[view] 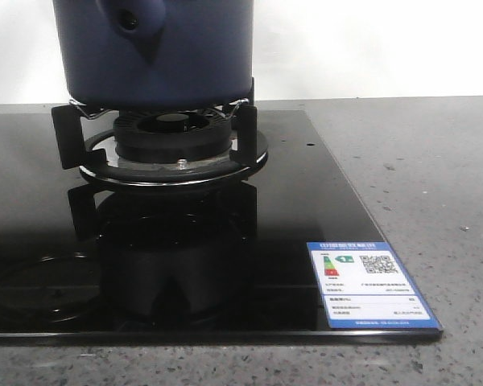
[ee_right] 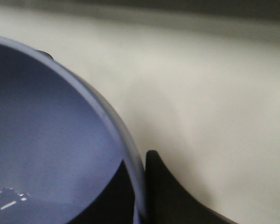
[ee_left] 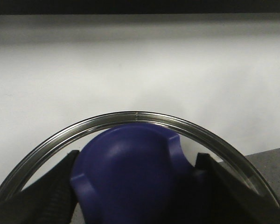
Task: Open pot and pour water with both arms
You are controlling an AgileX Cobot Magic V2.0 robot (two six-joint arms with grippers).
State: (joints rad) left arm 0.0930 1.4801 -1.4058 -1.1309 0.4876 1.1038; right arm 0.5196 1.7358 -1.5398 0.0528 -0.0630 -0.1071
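The dark navy pot [view: 157, 56] stands on the burner in the front view, its handle socket [view: 129, 20] facing me; its top is cut off by the frame. Neither gripper shows there. In the left wrist view my left gripper [ee_left: 135, 161] is shut on the blue knob [ee_left: 130, 172] of a glass lid with a metal rim [ee_left: 135, 115], held up before a white wall. In the right wrist view my right gripper [ee_right: 139, 177] pinches the pale rim of the light-blue-lined pot [ee_right: 46, 130], one finger inside and one finger [ee_right: 168, 191] outside. A wet glint shows at its bottom.
The gas burner [view: 173, 137] with black pot supports [view: 64, 133] sits on a black glass hob [view: 306, 201] carrying a blue label sticker [view: 366, 281] at its front right corner. Grey speckled counter [view: 435, 177] lies to the right. A white wall runs behind.
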